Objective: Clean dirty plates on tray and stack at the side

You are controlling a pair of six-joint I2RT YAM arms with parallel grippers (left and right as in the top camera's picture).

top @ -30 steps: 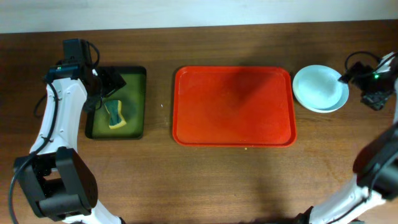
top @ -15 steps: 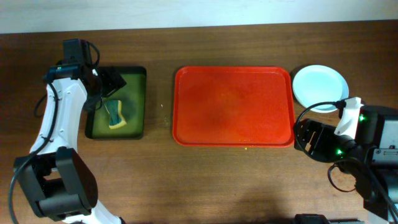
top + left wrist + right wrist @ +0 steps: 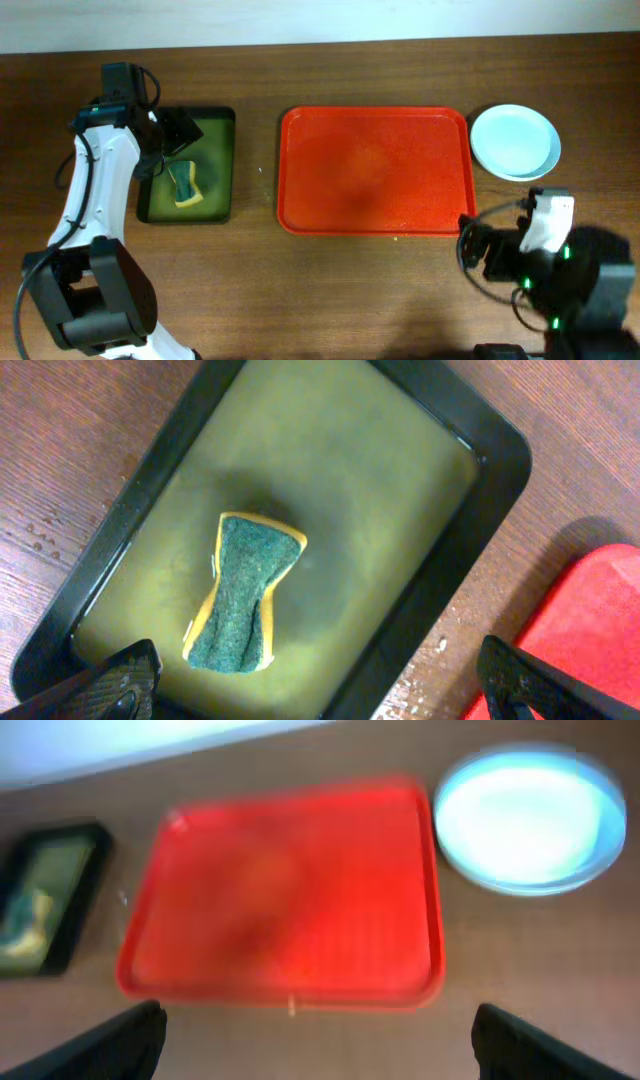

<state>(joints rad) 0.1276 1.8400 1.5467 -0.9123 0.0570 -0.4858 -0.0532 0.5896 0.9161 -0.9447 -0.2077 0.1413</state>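
Note:
The red tray [image 3: 376, 170] lies bare in the middle of the table and also shows in the right wrist view [image 3: 285, 890]. The plates [image 3: 514, 142] sit as a pale blue stack to the right of the tray, seen too in the right wrist view [image 3: 528, 818]; how many are stacked I cannot tell. My left gripper [image 3: 170, 135] hovers open and empty over the dark tray, above the sponge. Its fingertips frame the left wrist view [image 3: 320, 685]. My right gripper [image 3: 478, 250] is open and empty, near the table's front, below the red tray's right corner, fingertips at the bottom of its view [image 3: 320, 1045].
A dark green-black tray [image 3: 190, 165] stands at the left with a yellow-and-green sponge [image 3: 184, 183] in it, seen close in the left wrist view [image 3: 245, 592]. Water drops lie on the wood beside it. The table's far edge meets a pale wall.
My right arm has swung from beside the plate stack at the far right down to the table's front, below the red tray's right corner. The left arm has not moved.

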